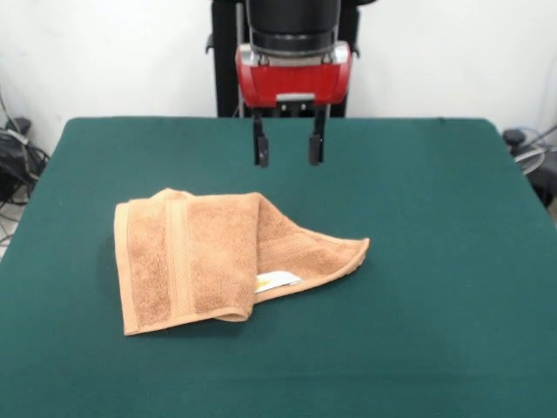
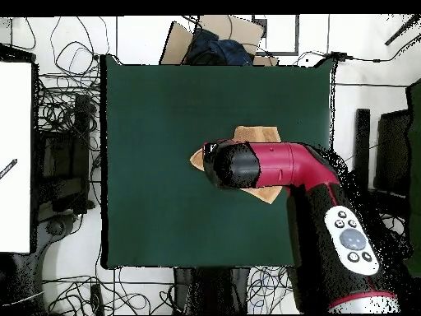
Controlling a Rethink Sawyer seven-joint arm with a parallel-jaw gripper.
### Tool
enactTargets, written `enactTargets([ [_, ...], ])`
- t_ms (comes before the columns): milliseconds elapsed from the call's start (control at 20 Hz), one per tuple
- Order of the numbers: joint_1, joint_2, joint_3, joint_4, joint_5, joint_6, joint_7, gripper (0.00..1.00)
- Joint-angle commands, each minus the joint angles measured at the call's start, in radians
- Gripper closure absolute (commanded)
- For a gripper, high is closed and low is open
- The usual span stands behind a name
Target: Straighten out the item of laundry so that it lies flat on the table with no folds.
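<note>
Towel [image 1: 209, 261] folded over on table [image 1: 435, 261]; gripper [image 1: 289, 150] hovers above it, jaws open, empty. Approach step; next needs descending onto the folded flap's edge.

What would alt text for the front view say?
An orange-tan terry towel lies folded over itself on the dark green table, a white label showing at the fold. The red and black robot hand hangs open above the towel, touching nothing.

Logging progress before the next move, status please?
Hand open, empty, above the table. Towel folded over itself, white label showing. Nothing in the way.
</note>
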Motion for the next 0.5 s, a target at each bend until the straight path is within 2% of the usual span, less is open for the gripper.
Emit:
enactTargets([
  [50, 0.036, 0.079, -0.055, -0.005, -0.038, -0.063, 0.116, 0.0],
  [350, 0.039, 0.055, -0.06, 0.004, -0.026, -0.05, 0.112, 0.0],
  [500, 0.069, 0.029, -0.088, -0.013, -0.037, -0.011, 0.125, 0.0],
])
